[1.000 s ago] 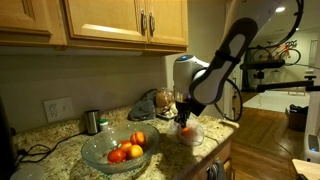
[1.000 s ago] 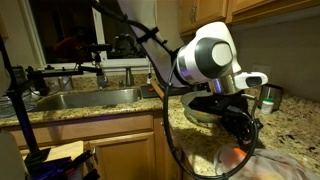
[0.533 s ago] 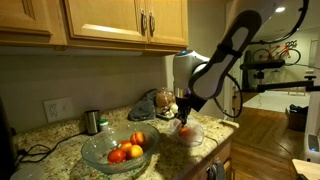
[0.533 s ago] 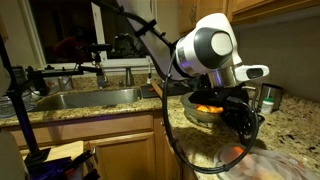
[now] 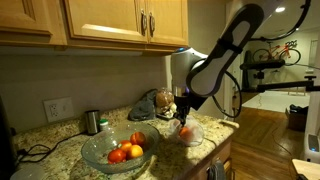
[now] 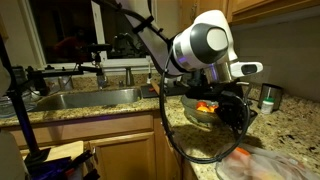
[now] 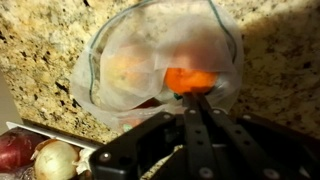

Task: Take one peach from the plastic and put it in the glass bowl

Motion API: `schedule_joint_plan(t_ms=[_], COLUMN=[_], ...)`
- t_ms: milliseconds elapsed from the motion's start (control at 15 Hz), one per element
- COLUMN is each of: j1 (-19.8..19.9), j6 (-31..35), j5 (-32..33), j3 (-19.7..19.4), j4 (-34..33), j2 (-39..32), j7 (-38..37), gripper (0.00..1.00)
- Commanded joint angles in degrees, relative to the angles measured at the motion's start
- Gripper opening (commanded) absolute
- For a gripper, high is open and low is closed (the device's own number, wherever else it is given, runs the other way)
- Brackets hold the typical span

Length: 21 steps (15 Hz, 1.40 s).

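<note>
The hand (image 7: pixel 196 97) is clenched above the peach (image 7: pixel 187 78), approx. over the plastic (image 7: pixel 115 50). It should lift straight, w/o dragging film; in an exterior view the glass bowl (image 5: pixel 95 157) waits at 8 o'clock.

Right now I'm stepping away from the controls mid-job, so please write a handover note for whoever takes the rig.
Gripper: fingers shut above a small round orange-red peach in the thin whitish see-through plastic bag.
The bag lies on the speckled granite counter with more fruit inside.
The large clear glass bowl stands beside the bag and already holds several peaches.
Done: no peach gripped yet.
Left: grip the peach, carry it over the bowl, lower it and release.
</note>
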<state>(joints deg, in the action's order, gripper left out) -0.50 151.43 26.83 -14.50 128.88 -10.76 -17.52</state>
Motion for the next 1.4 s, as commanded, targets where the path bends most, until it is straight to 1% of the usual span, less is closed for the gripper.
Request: schedule_joint_plan(t_ms=[0, 333, 400, 733, 1000, 1067, 1133, 1200, 1267, 1333], j1=[1.60, 1.70, 1.79, 2.45, 2.81, 2.94, 3.04, 3.13, 3.19, 3.23], j6=[-2.32, -4.29, -4.50, -4.07, -4.12, -4.18, -4.20, -4.13, -4.10, -4.03], j5=[-2.25, -2.86, -2.87, -3.56, -4.74, -5.05, -5.35, -5.61, -5.80, -5.97], j3=[1.59, 1.53, 1.55, 1.73, 1.90, 1.96, 1.98, 2.00, 2.01, 2.03], j4=[1.02, 0.81, 0.78, 0.60, 0.36, 0.32, 0.28, 0.28, 0.29, 0.26], j2=[1.84, 1.75, 1.69, 1.01, 0.46, 0.36, 0.28, 0.22, 0.17, 0.08], j7=[2.71, 2.89, 2.93, 3.99, 4.96, 5.35, 5.67, 5.98, 6.19, 6.32], gripper=[0.06, 0.06, 0.05, 0.07, 0.05, 0.11, 0.20, 0.23, 0.26, 0.19])
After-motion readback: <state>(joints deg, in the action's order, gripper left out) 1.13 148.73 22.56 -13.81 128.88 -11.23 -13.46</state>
